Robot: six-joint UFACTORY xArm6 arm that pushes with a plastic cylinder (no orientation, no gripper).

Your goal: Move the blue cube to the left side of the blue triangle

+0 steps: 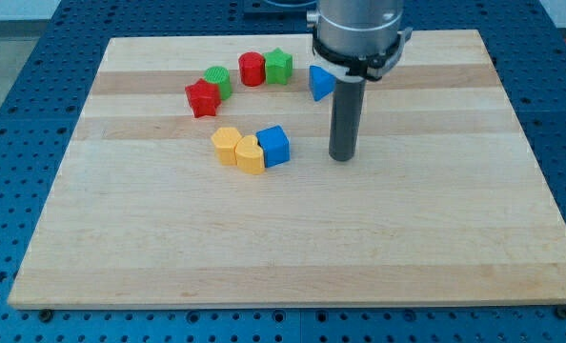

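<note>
The blue cube (274, 146) sits on the wooden board (293, 238) left of centre, touching a yellow block (251, 155) on its left. The blue triangle (321, 83) lies near the view's top, partly behind the arm's head. My tip (342, 157) rests on the board to the right of the blue cube, with a clear gap between them, and below the blue triangle.
A second yellow block (227, 146) touches the first. A red block (203, 98) and a green block (217, 80) sit at the upper left. A red cylinder (252, 69) and a green star-like block (279, 66) stand left of the blue triangle.
</note>
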